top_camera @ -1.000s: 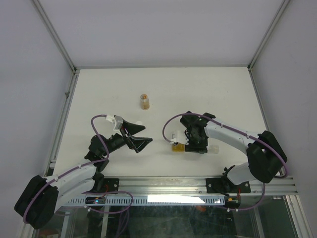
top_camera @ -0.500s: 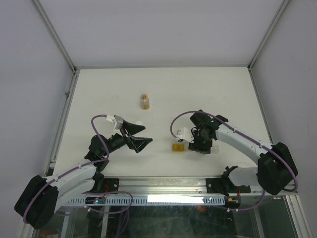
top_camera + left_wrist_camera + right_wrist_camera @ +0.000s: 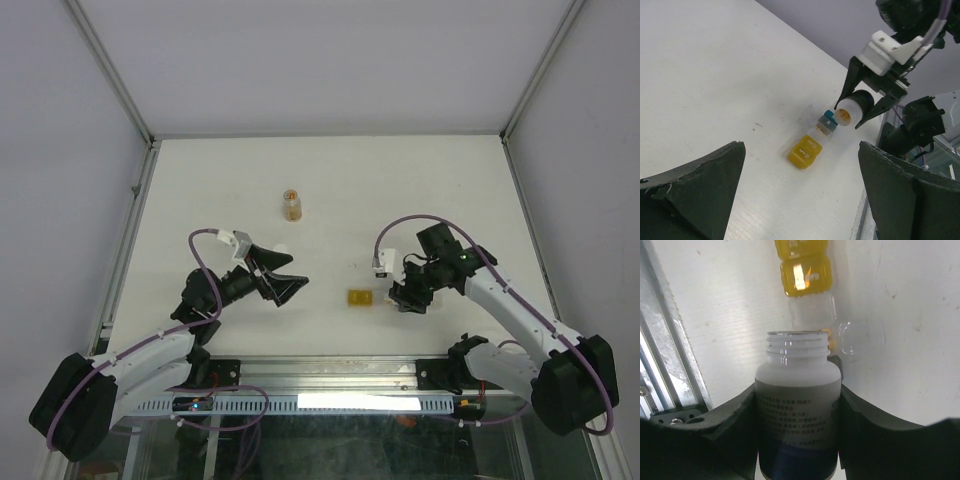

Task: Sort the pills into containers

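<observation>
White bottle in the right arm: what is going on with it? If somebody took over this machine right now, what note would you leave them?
Right end effector: shut on the white pill bottle, cap off, tipped with its mouth toward the containers.
Left end effector: open, empty, off to the side.
Containers: a strip of yellow, clear and teal boxes on the table. An amber bottle stands farther back.
Done: bottle open and at the strip.
Left: get the pills into the boxes. I cannot tell whether any box holds pills yet.
</observation>
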`<action>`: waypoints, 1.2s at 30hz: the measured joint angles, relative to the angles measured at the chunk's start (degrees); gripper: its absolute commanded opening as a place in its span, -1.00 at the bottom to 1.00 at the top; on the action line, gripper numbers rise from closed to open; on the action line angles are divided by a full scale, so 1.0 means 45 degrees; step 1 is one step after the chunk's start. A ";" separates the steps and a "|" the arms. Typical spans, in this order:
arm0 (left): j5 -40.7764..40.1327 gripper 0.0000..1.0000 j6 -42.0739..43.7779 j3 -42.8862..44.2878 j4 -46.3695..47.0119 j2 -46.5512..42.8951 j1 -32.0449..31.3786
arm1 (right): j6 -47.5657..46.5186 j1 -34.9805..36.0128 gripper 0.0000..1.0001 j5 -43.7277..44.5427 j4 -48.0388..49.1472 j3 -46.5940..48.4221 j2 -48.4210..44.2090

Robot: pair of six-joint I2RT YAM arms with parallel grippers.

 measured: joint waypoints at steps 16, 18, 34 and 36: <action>-0.3871 0.79 -0.0253 0.3696 -0.7091 0.1554 0.0000 | 1.2322 -0.2817 -1.00 -0.8684 1.5319 0.0403 -0.0884; -0.4391 0.76 -0.0262 0.4653 -0.8446 0.2220 -0.0019 | 1.6242 -0.3065 -1.00 -0.8971 2.0560 -0.0374 -0.0296; -0.8451 0.37 0.0311 0.9335 -1.4037 0.8097 -0.0068 | 1.8593 -0.3619 -1.00 -0.9029 2.3625 -0.3002 -0.2613; -0.8607 0.35 0.0457 0.9680 -1.4275 0.8534 -0.0073 | 1.8583 -0.3619 -1.00 -0.9034 2.3474 -0.3002 -0.2438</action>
